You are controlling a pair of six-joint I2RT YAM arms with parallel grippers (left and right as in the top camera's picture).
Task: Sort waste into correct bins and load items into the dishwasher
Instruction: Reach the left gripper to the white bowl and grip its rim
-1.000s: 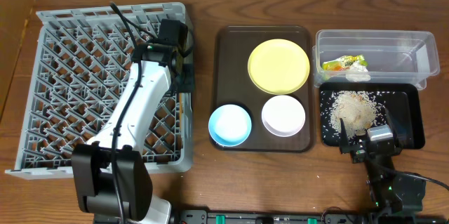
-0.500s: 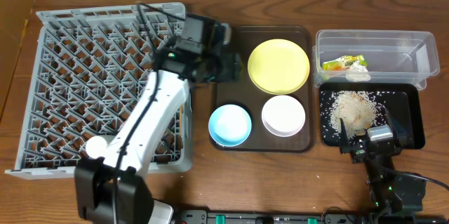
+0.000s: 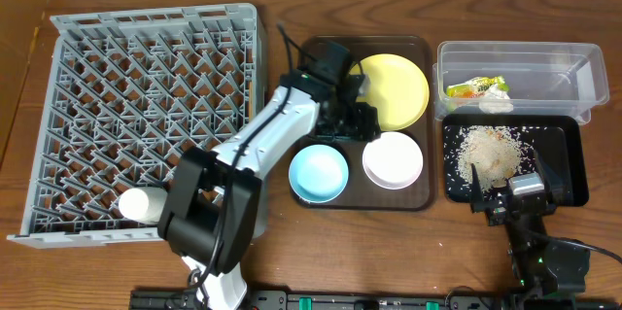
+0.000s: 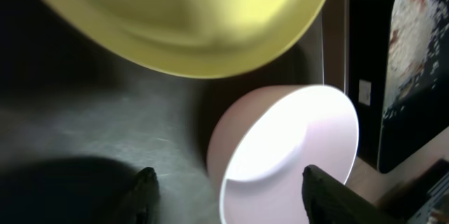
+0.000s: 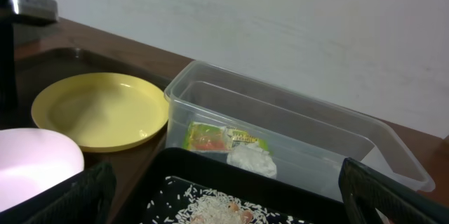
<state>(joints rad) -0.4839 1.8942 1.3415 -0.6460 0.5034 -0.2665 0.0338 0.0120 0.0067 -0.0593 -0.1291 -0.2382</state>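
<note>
My left gripper (image 3: 365, 129) is open and empty, low over the brown serving tray, between the yellow plate (image 3: 391, 86) and the white bowl (image 3: 394, 160). In the left wrist view its fingers (image 4: 238, 197) straddle the white bowl's (image 4: 295, 147) near rim, below the plate (image 4: 189, 20). The light blue bowl (image 3: 319, 173) sits left of the white bowl. A small white cup (image 3: 142, 203) lies in the grey dish rack (image 3: 117, 67). My right gripper (image 3: 503, 180) (image 5: 235, 203) is open over the black tray (image 3: 569, 169), above the rice scraps (image 3: 489, 149). The wrapper (image 3: 475, 86) and white paper (image 3: 497, 102) lie in the clear tub (image 3: 573, 57). No chopsticks show.
The brown serving tray (image 3: 309, 67) stands between the rack and the two bins. The right wrist view shows the plate (image 5: 98, 112), the tub (image 5: 316, 126) with the wrapper (image 5: 210, 138) and paper (image 5: 252, 159), and rice (image 5: 210, 206). My left arm crosses the rack's right edge.
My left arm has swung right from over the dish rack onto the brown tray, down by the white bowl. The white cup now shows in the rack. The right arm has not moved.
</note>
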